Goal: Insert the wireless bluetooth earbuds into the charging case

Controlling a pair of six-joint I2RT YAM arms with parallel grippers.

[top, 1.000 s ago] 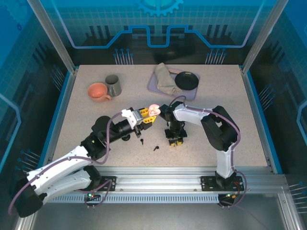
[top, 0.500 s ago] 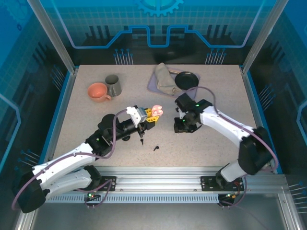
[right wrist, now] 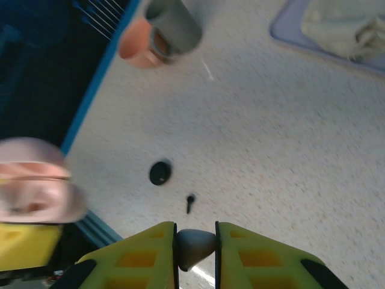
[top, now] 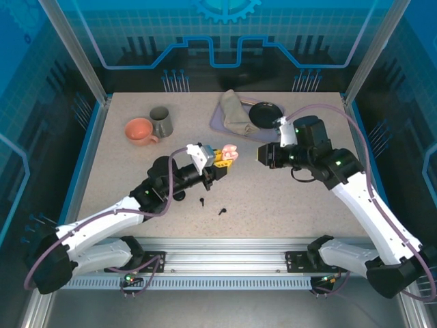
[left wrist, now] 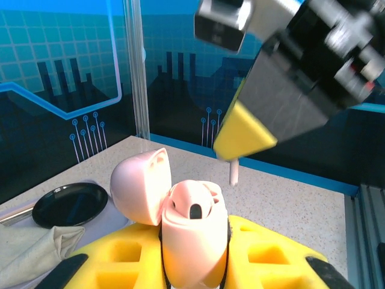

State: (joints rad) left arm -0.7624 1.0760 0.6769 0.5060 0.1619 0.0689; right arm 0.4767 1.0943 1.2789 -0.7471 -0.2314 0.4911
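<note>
Left gripper [top: 220, 160] clamps pink case [top: 229, 153], right gripper [top: 261, 155] pinches earbud [right wrist: 194, 245]; black earbuds [top: 203, 201], mugs [top: 161, 121], tray [top: 214, 123] around.

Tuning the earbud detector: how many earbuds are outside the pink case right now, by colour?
Black earbuds, lying on the table: 2
Pale earbud, held in the right gripper: 1
Total: 3
</note>
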